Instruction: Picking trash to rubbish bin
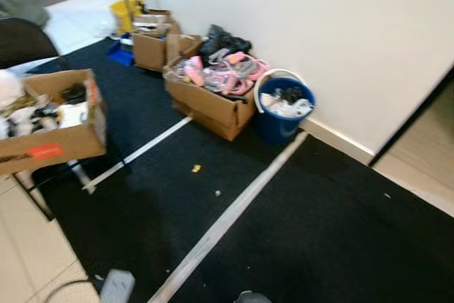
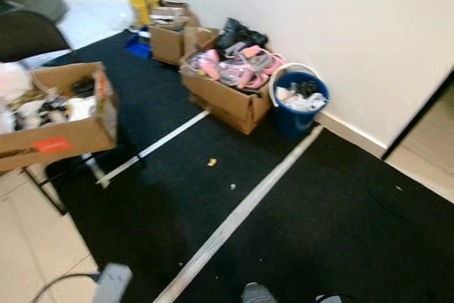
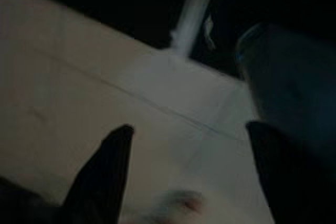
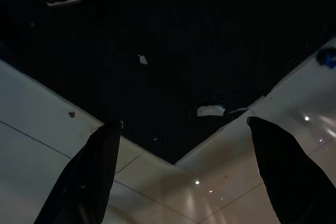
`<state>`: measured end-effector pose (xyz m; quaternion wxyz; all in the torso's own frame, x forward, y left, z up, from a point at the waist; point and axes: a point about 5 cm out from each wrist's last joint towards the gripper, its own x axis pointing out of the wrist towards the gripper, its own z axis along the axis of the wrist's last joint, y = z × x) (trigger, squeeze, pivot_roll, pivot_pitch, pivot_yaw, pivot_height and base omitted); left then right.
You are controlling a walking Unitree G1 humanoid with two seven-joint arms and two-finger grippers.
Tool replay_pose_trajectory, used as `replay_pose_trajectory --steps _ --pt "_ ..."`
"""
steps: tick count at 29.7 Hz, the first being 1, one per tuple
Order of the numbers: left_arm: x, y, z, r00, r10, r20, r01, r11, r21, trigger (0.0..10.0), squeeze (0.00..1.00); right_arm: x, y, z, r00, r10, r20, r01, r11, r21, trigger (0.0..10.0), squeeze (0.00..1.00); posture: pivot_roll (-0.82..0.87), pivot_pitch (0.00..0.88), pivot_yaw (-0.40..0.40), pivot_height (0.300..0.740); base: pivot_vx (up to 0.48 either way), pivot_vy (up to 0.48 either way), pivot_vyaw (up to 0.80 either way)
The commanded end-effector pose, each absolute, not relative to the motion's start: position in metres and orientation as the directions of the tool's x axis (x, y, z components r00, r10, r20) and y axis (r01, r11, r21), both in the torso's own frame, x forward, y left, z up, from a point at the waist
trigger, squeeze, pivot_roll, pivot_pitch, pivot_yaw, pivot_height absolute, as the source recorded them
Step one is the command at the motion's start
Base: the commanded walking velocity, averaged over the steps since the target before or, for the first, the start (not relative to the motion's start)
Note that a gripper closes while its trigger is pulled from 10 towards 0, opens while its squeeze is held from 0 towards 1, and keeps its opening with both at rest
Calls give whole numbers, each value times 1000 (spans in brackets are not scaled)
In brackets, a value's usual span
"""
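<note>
We see a black carpet (image 1: 312,225) crossed by pale grey tape lines (image 1: 234,211), with a small yellow scrap (image 1: 196,168) near the middle of the frame. Right of centre stands a blue bucket (image 1: 280,122) with a white rim, holding white and dark bits. Beside it a brown cardboard box (image 1: 213,104) carries pink and grey items. At left, another brown box (image 1: 53,140) bears an orange-red label. The wall (image 1: 319,26) is off-white; a yellow object (image 1: 128,5) sits at upper left.
</note>
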<state>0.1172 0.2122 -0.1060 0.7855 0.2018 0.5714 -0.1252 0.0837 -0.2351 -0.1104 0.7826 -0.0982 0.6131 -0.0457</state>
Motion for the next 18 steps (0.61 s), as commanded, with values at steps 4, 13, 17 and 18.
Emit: replay_pose_trajectory --steps 4,13,17,18 --pt "101 197 -113 245 -8 -970 519 846 124 10000 0 81 -225 -113 243 -175 -954 -83 976 -201 10000 0 -42 104 57 740 0 0 -769" --pt "115 182 -111 255 -62 -965 534 841 87 10000 0 77 -210 -117 236 -135 -962 -227 955 -190 10000 0 -39 100 60 740 0 0 -769" --pt "113 186 -111 234 -58 -971 564 821 87 10000 0 80 -207 -117 239 -134 -962 -232 954 -190 10000 0 -42 100 65 740 0 0 -769" --pt "111 188 -111 224 -58 -973 573 815 83 10000 0 80 -205 -117 236 -129 -963 -247 951 -188 10000 0 -42 99 69 740 0 0 -769"
